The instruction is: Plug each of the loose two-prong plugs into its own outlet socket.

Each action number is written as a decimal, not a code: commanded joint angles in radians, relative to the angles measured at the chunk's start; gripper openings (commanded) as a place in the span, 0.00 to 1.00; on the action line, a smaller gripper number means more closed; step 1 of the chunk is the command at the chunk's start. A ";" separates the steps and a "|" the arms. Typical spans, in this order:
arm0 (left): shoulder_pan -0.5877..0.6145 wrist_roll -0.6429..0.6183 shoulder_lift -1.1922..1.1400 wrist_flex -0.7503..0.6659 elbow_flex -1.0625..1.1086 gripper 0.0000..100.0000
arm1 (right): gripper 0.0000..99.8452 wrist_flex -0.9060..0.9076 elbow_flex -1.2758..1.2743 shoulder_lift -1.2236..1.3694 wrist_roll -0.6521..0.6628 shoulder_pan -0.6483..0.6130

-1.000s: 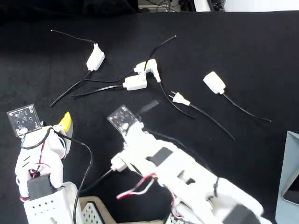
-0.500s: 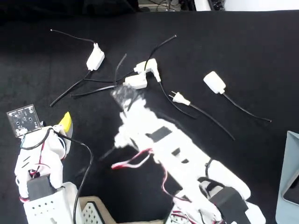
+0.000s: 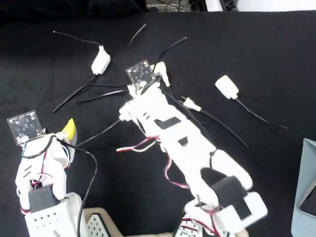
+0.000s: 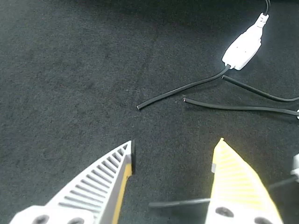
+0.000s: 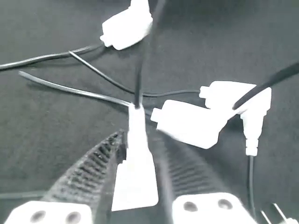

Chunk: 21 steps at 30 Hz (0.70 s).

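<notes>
The left gripper [image 4: 174,142] is held spread open, with a long white connector [image 4: 243,45] lying well ahead of it. A white, black-corded plug [image 5: 135,182] sits between the opening jaws of the right gripper [image 5: 140,137], just short of two touching white sockets [image 5: 189,122]. A loose two-prong plug [image 3: 190,103] lies to its right and a grey bin [image 3: 303,187] farther off, its contents hidden.
</notes>
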<state>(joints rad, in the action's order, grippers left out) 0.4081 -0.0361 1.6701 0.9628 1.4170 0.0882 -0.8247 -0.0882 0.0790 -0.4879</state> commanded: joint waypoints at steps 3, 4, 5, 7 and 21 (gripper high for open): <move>0.001 -0.003 0.008 -0.025 -0.001 0.27 | 0.29 0.063 0.033 -0.061 0.003 0.023; 0.001 -0.003 0.008 -0.025 -0.001 0.27 | 0.28 0.086 0.015 -0.102 0.003 0.026; 0.001 -0.003 0.008 -0.025 -0.001 0.27 | 0.26 0.110 -0.005 -0.153 -0.002 0.028; 0.001 -0.003 0.008 -0.025 -0.001 0.27 | 0.23 0.180 -0.051 -0.263 -0.005 0.051; -0.025 0.000 0.008 -0.043 0.016 0.27 | 0.26 0.733 -0.005 -0.458 -0.509 0.281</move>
<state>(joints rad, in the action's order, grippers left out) 0.3989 -0.0361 1.6701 0.9628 1.4246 0.8002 -0.9030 -0.5715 -0.3399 -0.2470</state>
